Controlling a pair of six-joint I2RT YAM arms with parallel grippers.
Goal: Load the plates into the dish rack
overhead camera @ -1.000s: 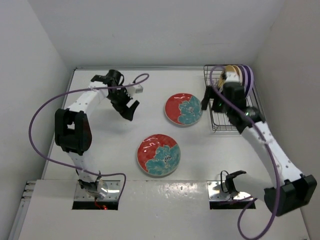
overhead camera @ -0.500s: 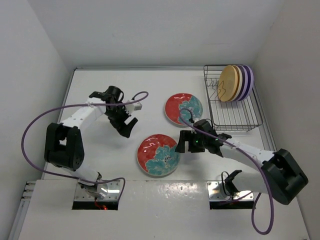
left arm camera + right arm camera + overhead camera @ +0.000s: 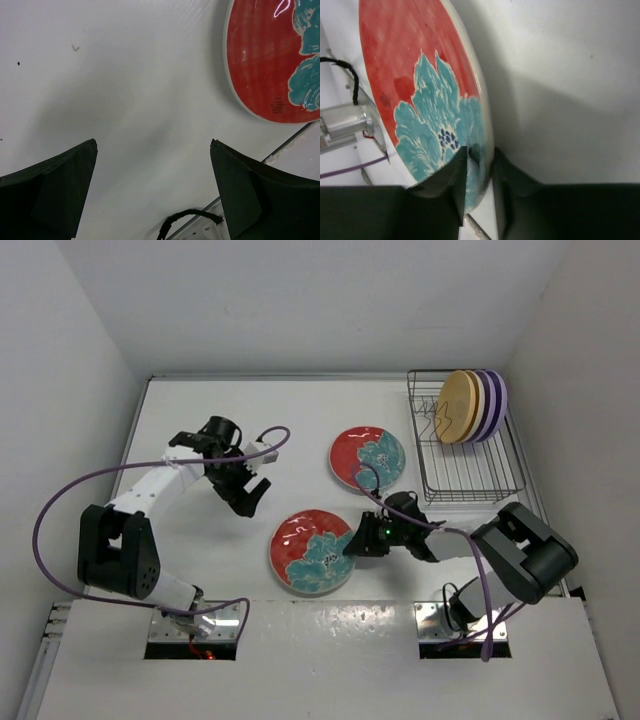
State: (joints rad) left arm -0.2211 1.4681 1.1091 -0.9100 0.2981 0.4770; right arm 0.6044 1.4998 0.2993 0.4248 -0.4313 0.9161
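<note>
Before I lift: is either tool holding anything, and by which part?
The right tool pinches the near red plate at its rim. The left tool is open and empty.

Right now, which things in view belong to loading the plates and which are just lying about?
Job: near red floral plate, far red floral plate, racked plates, dish rack.
Lying about: purple cable, black wire loop by right base.

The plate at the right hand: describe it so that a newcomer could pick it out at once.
From the dish rack in the far right corner, come towards the near edge, past the first red plate with teal flowers. The target is the second red plate, nearer still. Only this one has the right hand pinching its rim.
</note>
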